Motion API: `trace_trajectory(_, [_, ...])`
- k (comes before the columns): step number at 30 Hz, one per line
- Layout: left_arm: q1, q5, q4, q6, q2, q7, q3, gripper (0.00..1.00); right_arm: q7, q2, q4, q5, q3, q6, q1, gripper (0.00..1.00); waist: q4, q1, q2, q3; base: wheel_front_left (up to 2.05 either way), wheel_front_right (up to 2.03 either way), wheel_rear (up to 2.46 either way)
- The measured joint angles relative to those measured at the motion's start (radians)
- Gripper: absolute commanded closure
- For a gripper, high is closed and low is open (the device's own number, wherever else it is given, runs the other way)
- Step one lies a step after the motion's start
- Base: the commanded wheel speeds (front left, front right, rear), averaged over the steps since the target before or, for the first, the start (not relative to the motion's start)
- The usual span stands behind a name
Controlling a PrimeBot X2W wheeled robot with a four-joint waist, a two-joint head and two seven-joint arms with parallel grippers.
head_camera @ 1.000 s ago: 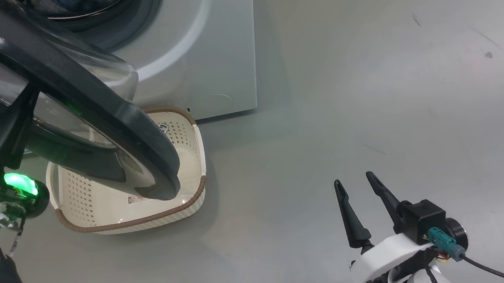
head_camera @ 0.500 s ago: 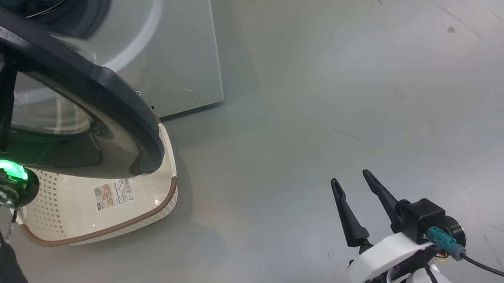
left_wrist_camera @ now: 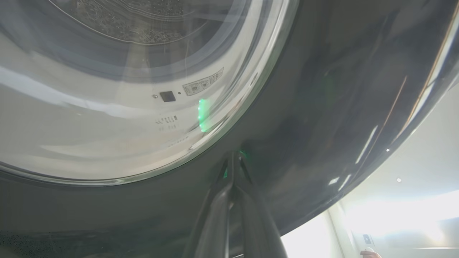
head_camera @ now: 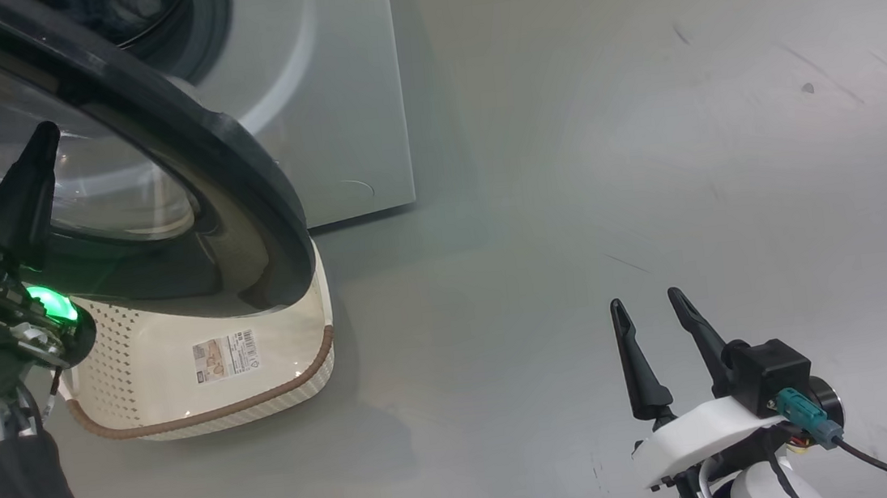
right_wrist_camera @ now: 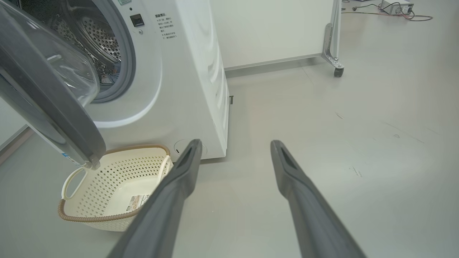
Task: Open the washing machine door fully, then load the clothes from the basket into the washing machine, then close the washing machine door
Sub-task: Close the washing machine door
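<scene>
Door (head_camera: 241, 171) half-open over basket (right_wrist_camera: 104, 223), nr washer (right_wrist_camera: 186, 71)

I count 1 washing machine (head_camera: 349, 112) with 1 round door (head_camera: 249, 178) hung on its front, and 1 basket (head_camera: 293, 381) on the floor (head_camera: 564, 148) just in front of the washing machine, with 2 side handles (right_wrist_camera: 73, 181) and 1 label sticker (head_camera: 224, 356) inside. I have 2 grippers, my left gripper (head_camera: 42, 135) at the washing machine's door and my right gripper (head_camera: 646, 300) well apart from the machine, each with 2 dark fingers (right_wrist_camera: 172, 200). Behind the washing machine stands 1 white panel (right_wrist_camera: 272, 32) on 1 caster (right_wrist_camera: 337, 71), and 1 green light (head_camera: 54, 303) glows on my left wrist.
</scene>
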Motion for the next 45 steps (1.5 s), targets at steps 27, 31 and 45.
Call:
trace_trajectory(27, [0.246,-0.005,-0.036,0.0,0.0,-0.24,-0.011,0.0,0.0,0.001,0.031,0.001,-0.025,0.012,0.05,0.0,0.137,-0.0001,0.0,-0.133,0.0,0.0,0.0])
trace_trajectory(31, [0.262,0.061,-0.109,0.0,0.0,-0.299,0.008,0.0,0.0,0.001,0.03,0.0,-0.025,0.012,0.05,0.0,0.14,-0.0001,0.0,-0.134,0.0,0.0,0.0])
trace_trajectory(45, [0.352,0.499,-0.413,0.0,0.139,-0.585,-0.112,0.0,0.0,0.001,0.016,-0.003,-0.02,0.019,0.05,0.0,0.14,0.0,0.0,-0.122,0.0,0.0,0.0])
